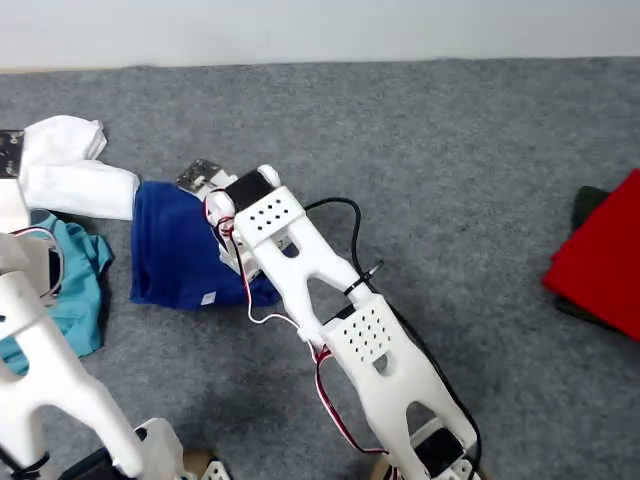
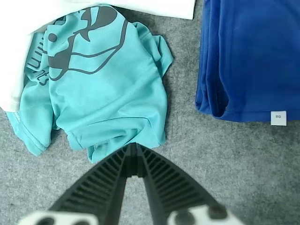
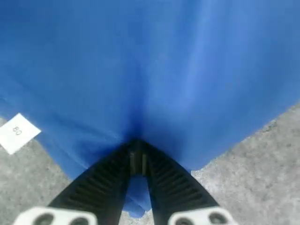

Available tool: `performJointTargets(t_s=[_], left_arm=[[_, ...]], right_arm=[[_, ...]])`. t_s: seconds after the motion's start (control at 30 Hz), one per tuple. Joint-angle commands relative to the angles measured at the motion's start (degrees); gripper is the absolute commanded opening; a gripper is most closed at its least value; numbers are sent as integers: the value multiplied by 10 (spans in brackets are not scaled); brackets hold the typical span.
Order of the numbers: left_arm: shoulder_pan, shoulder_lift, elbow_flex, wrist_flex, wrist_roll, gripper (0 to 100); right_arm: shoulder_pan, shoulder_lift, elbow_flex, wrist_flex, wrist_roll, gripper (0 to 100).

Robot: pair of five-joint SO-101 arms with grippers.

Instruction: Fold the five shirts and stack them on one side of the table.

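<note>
Right gripper (image 3: 136,146) pinched on blue shirt (image 3: 164,70) near its edge: pull slow, keep it flat. Left gripper (image 2: 136,149) closed, empty.

Left side's getting crowded: white shirt (image 1: 70,175), teal shirt (image 1: 80,285) and blue shirt (image 1: 170,250) are bunching together. Right arm (image 1: 380,350) is slanting across the middle; wide grey table (image 1: 480,160) is lying beyond, up to the red shirt (image 1: 605,255).

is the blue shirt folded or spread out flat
Folded, at least partly: the blue shirt lies as a compact block, with stacked layers showing along its edge in the left wrist view.
</note>
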Motion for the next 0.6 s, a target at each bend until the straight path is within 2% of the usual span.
performJointTargets(t_s=[0.0, 0.13, 0.4, 0.57], left_arm=[[2, -18, -2, -7, -1, 4], [2, -18, -2, -8, -1, 4], [2, -16, -2, -9, -4, 4], [2, -15, -2, -9, -4, 4]], right_arm=[[3, 21, 12, 24, -1, 9], [10, -7, 4, 24, -1, 9], [0, -169, -7, 24, -4, 9], [-15, -208, 41, 24, -5, 9]])
